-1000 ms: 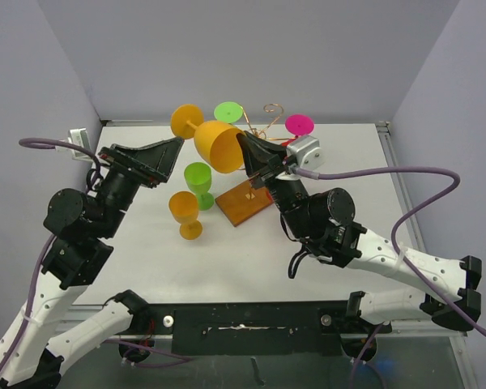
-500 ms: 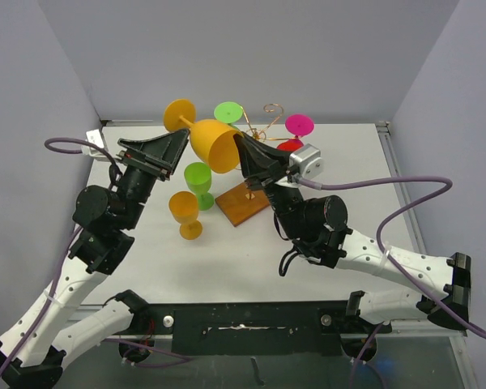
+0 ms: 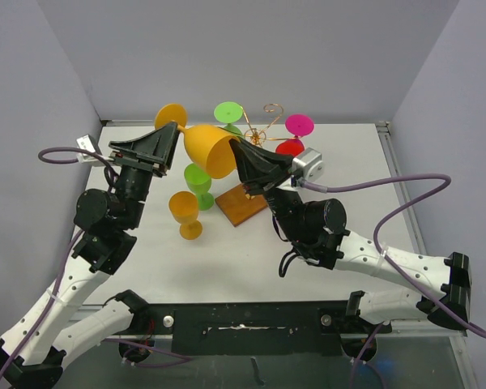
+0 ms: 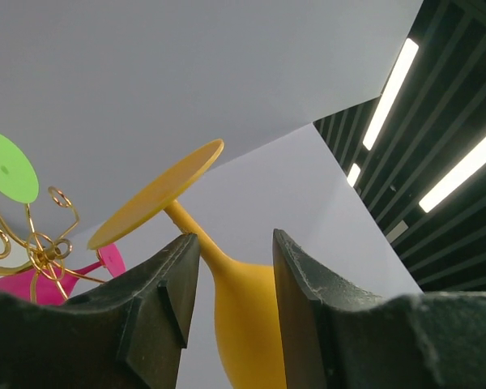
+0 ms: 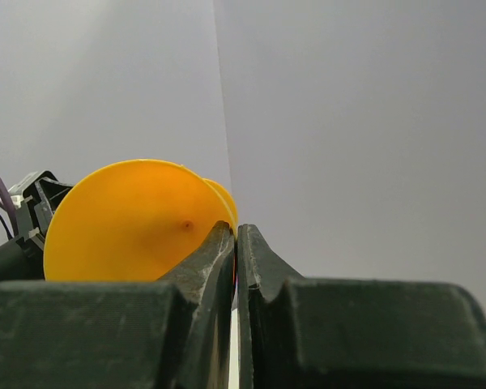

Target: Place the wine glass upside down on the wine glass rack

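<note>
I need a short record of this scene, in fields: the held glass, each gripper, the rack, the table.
held glass: large orange wine glass, in the air, tilted
right gripper: shut on its bowl rim
left gripper: open, jaws either side of its stem
wine glass rack: green-footed glass and pink-footed glass hang foot up
table: small orange glass and green glass, upright

My left gripper's (image 4: 235, 240) dark jaws stand apart, the orange plastic wine glass's (image 4: 247, 324) thin stem between them, nearer my left finger. At left: gold wire rack (image 4: 42, 243), flat green disc (image 4: 4, 166), pink plastic glass (image 4: 16, 285).
</note>
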Motion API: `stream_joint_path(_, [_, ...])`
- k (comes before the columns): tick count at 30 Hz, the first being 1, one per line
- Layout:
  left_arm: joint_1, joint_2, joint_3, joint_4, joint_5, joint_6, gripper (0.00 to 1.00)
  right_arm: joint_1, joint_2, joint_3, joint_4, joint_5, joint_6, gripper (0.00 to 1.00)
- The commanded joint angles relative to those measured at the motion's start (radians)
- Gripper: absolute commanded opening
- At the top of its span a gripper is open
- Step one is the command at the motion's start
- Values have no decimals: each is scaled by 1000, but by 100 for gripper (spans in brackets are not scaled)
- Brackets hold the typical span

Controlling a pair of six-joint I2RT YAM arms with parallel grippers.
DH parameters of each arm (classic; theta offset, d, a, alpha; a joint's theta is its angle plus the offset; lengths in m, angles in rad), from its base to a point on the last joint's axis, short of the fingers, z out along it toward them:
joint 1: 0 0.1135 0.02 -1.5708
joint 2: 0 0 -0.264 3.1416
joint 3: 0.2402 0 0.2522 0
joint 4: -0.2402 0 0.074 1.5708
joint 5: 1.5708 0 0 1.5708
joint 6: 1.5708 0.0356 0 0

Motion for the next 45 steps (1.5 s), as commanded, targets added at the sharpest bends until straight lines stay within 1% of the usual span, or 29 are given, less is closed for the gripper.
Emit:
stream_joint_path(1, [4, -2, 19, 0, -27, -18, 40, -2, -15, -8, 100, -28, 29, 0])
stream_joint_path(5, [5, 9, 27, -11, -24, -27, 44, -2, -10, -10, 112, -33, 29, 0])
stream_joint_path(9, [4, 19, 31, -11, -24, -32, 42, -2, -10, -20, 119, -40, 33, 0])
stream_joint_path(15, [4, 25, 31, 32, -25, -33, 24, -2, -28, -47, 88, -53, 64, 0])
stream_joint_path(20, [4, 31, 32, 57, -23, -31, 4, -1, -57, -88, 42, -70, 105, 1])
stream_joint_path(21, [5, 29, 31, 56, -26, -27, 0, -2, -66, -95, 27, -71, 113, 2])
stream_joint_path(25, [4, 21, 21, 58, -36, -10, 0, -3, -96, -117, -30, -68, 141, 14])
stream_joint_path(29, [4, 12, 13, 59, -45, 43, 0, -2, -127, -104, -133, -61, 158, 32])
stream_joint_path(30, [5, 8, 12, 59, -45, 66, 0, -2, -134, -100, -172, -52, 161, 41])
stream_joint_path(32, [4, 1, 12, 47, -49, 126, 0, -4, -154, -95, -256, -39, 161, 55])
stream_joint_path(34, [5, -4, 17, 21, -48, 208, 0, -8, -168, -85, -372, -43, 152, 63])
stream_joint_path(37, [4, -13, 21, -30, -56, 342, 0, -17, -179, -54, -561, -57, 142, 68])
stream_joint_path(39, [5, -18, 22, -66, -54, 454, 0, -23, -184, -27, -664, -60, 139, 70])
stream_joint_path(42, [4, -31, 10, -106, -37, 579, 0, -29, -192, 14, -748, -32, 140, 70])
stream_joint_path(45, [4, -55, -8, -116, 22, 698, 0, -33, -200, 46, -777, -18, 165, 70])
